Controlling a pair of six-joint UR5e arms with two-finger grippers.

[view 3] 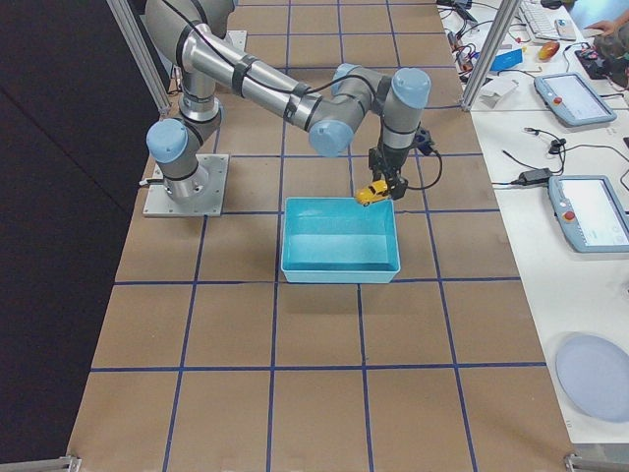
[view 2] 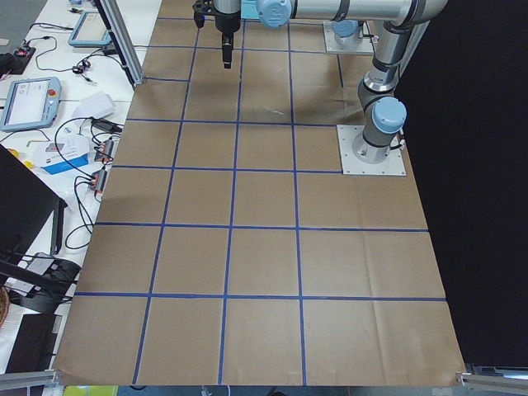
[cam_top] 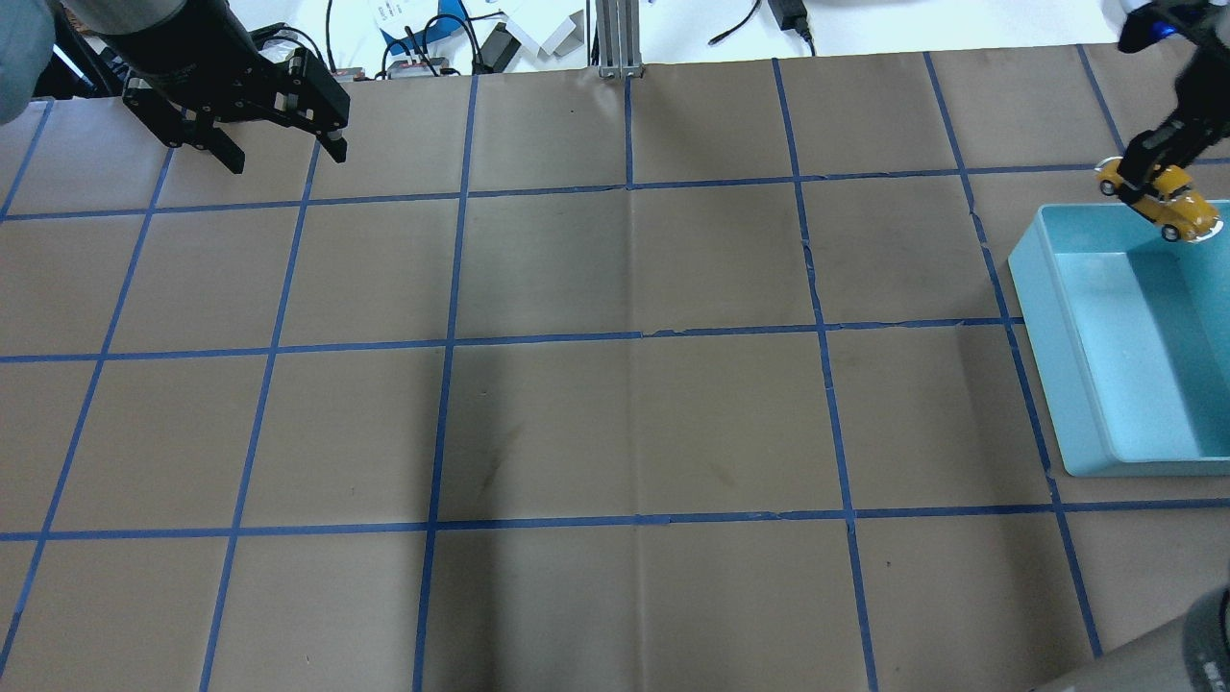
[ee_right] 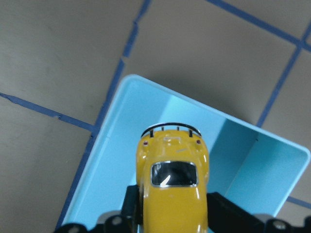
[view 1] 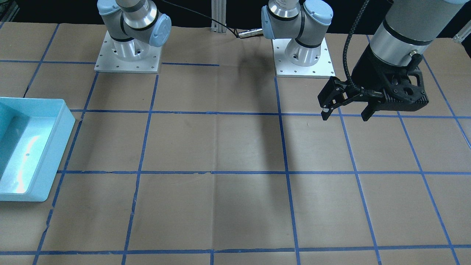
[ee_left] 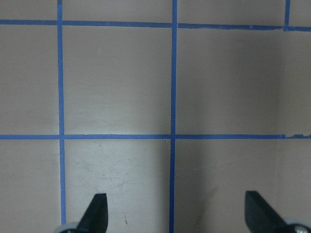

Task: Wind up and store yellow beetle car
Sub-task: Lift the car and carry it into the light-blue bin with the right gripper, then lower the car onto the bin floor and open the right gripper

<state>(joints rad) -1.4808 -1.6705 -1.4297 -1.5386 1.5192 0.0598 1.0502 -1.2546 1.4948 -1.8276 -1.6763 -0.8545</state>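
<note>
My right hand [cam_top: 1146,183] is clamped on the sides of the yellow beetle car [ee_right: 172,191], holding it in the air above the far rim of the blue bin [cam_top: 1067,384] at the worktop's right edge. My left hand [view 1: 345,115] hangs wide open and empty over the worktop's left side.

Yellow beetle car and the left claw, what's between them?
Only bare table with blue tape lines separates the left claw from the yellow beetle car, seen overhead.

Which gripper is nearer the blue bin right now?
Right. The right gripper holds the yellow beetle car above the blue bin corner; the left gripper hangs open, far off at the table's opposite end.
</note>
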